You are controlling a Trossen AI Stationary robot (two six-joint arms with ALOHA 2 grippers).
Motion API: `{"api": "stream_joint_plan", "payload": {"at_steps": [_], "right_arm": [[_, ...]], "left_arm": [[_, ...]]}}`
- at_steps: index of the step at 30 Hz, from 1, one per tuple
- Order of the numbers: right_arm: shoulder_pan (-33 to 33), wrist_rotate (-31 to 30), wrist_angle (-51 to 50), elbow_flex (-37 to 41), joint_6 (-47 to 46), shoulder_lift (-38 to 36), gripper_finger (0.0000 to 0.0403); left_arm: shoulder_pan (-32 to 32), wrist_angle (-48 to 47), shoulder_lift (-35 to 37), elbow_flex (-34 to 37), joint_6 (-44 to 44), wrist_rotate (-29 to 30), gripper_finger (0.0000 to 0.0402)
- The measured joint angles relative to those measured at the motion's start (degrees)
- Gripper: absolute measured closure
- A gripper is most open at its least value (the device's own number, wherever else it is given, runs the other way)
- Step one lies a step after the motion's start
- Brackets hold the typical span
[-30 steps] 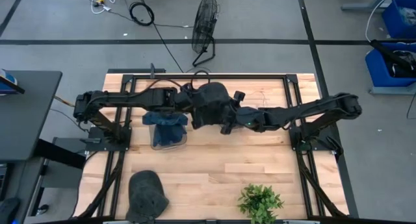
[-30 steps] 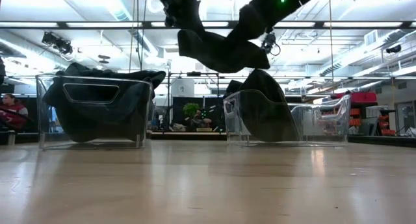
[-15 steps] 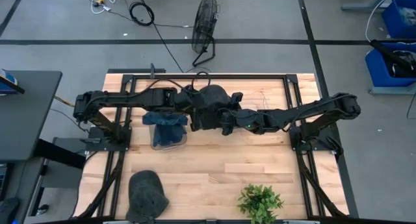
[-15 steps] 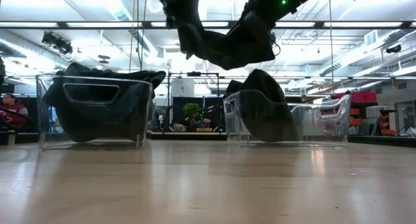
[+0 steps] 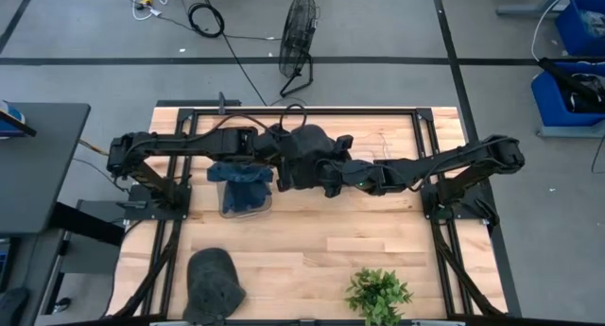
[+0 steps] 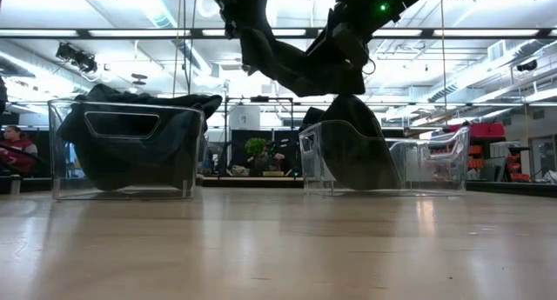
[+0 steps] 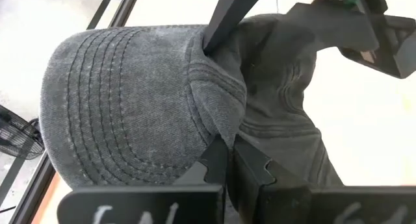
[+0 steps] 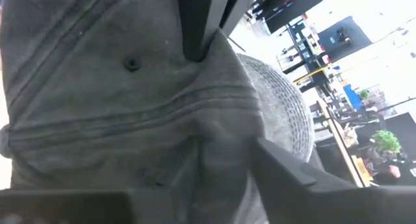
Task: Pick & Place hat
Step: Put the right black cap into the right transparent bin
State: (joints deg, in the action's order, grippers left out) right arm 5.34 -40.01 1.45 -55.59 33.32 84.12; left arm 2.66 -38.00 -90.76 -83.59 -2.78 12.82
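A dark grey cap (image 5: 304,148) hangs in the air over the far middle of the table, held between both arms. The low view shows the cap (image 6: 296,63) sagging in a V above two clear bins. My left gripper (image 5: 276,154) is shut on it from the table's left. My right gripper (image 5: 331,170) is closing on it from the right. In the left wrist view the stitched brim (image 7: 117,100) sits beside the crumpled crown (image 7: 279,94). My left gripper pinches the cap's edge where brim meets crown (image 7: 224,134) between its two fingers (image 7: 250,167), slanting down from the table's left. The cap is lifted clear of the table. My right gripper is closing on the crown cloth (image 8: 195,126), bunched between its fingers (image 8: 286,167), from the table's right. One finger (image 7: 222,19) lies on the brim seam opposite my left fingers; the other is hidden by cloth.
A clear bin (image 5: 244,189) with blue and dark caps stands left of centre, below the left arm. Another grey cap (image 5: 213,279) lies near the near left edge, and a green plant (image 5: 378,293) stands at the near edge. In the low view the bins (image 6: 126,148) (image 6: 383,156) hold dark caps.
My right gripper has turned in place. The cap, which hung stretched and flatter between the arms, is now bunched into a deeper V. My left gripper has stayed where it was.
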Motion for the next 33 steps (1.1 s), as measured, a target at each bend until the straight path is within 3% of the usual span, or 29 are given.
{"api": "stream_joint_plan", "payload": {"at_steps": [7,14,26,29,33], "right_arm": [[-0.02,-0.13,-0.06,0.0,-4.27,-0.11,0.0391],[0.07,1.02,-0.87,0.0,-8.82,-0.11,0.0396],[0.31,0.61,-7.32,0.04,-15.78,-0.11,0.04],[0.59,-0.25,-10.86,-0.62,-18.39,-1.03,0.0401],[1.63,-0.24,-20.84,-7.32,-23.41,-2.88,0.0401]], "left_arm": [[-0.07,-0.09,0.0,0.0,0.23,-0.15,0.039],[0.02,-0.68,0.0,0.0,1.13,-0.19,0.0384],[-0.37,-1.62,0.13,-0.04,1.28,-0.37,0.0268],[-0.66,-1.68,1.06,-0.04,1.22,-0.18,0.0251],[-0.7,-1.64,3.25,-0.07,1.11,0.95,0.0247]]}}
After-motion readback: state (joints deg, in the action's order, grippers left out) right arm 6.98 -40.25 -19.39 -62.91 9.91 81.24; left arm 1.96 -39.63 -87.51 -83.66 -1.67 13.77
